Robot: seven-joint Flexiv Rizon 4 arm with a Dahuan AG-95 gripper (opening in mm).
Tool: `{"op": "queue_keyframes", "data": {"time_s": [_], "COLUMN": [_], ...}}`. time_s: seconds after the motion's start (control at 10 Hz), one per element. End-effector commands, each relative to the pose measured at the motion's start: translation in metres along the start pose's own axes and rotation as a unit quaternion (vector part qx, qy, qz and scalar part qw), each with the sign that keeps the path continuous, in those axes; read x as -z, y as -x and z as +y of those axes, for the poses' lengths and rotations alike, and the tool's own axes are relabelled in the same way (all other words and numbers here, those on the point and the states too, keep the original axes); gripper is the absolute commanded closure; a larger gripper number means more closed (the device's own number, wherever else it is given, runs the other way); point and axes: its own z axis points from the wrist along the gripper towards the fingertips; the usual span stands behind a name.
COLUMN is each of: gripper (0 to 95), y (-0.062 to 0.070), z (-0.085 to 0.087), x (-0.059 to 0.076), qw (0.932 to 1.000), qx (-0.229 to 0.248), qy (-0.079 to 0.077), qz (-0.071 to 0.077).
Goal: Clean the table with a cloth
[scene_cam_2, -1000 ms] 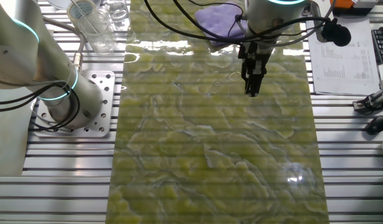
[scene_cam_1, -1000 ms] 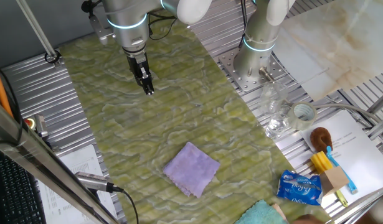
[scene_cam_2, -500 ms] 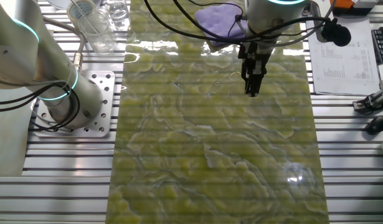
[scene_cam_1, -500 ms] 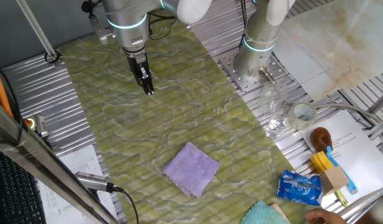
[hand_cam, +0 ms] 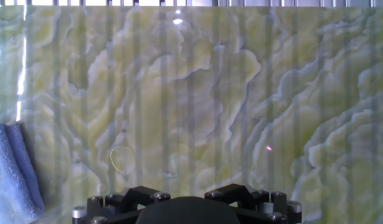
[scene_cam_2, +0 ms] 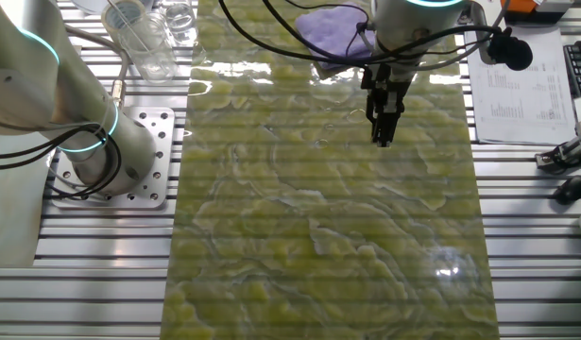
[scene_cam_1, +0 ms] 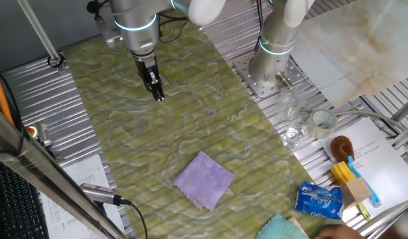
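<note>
End effector (scene_cam_1: 159,97) (scene_cam_2: 381,140) hangs above the tabletop (scene_cam_1: 124,126) (scene_cam_2: 318,236) (hand_cam: 197,93), pointing down, holding nothing. Fingers look pressed close together in both fixed views, narrow gap at most. Hand view shows only the dark base of the end effector at the bottom edge, fingertips not visible there.

Cloth (scene_cam_1: 204,179) (scene_cam_2: 330,28) (hand_cam: 14,171) lies flat on the green-yellow marbled tabletop, well apart from the end effector, lilac, roughly square, slightly rumpled at the edges. In the one fixed view it sits below and to the right of the end effector, toward the near end of the covering. In the other fixed view it is beyond the end effector, partly hidden behind the arm's wrist and cables. In the hand view only a strip of it shows at the lower left edge.

Second arm base (scene_cam_1: 267,63) (scene_cam_2: 101,156) is bolted on ribbed metal to the side of the end effector, off the marbled covering. Clear glassware (scene_cam_1: 293,119) (scene_cam_2: 144,38) stands near that base. Farther from the end effector, past the cloth in the one fixed view: tape roll (scene_cam_1: 323,121), blue tissue packet (scene_cam_1: 318,201), teal cloth (scene_cam_1: 276,228) at the frame's bottom edge, a brush (scene_cam_1: 341,147) on white paper. Keyboard (scene_cam_1: 14,199) at the lower left corner.
</note>
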Motion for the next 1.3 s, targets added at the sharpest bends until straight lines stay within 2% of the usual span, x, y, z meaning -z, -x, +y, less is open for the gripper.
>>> {"op": "queue_keyframes", "data": {"time_s": [0.1,0.6,1.3], "gripper": [95.0,95.0,95.0], "y": [-0.0001,-0.0002,-0.0003], "z": [0.0,0.0009,0.0013], "x": [0.0,0.0002,0.0003], "qw": [0.9996,0.9997,0.9997], "qx": [0.012,-0.012,0.005], "qy": [0.023,0.02,0.019], "qz": [-0.016,-0.012,-0.012]}}
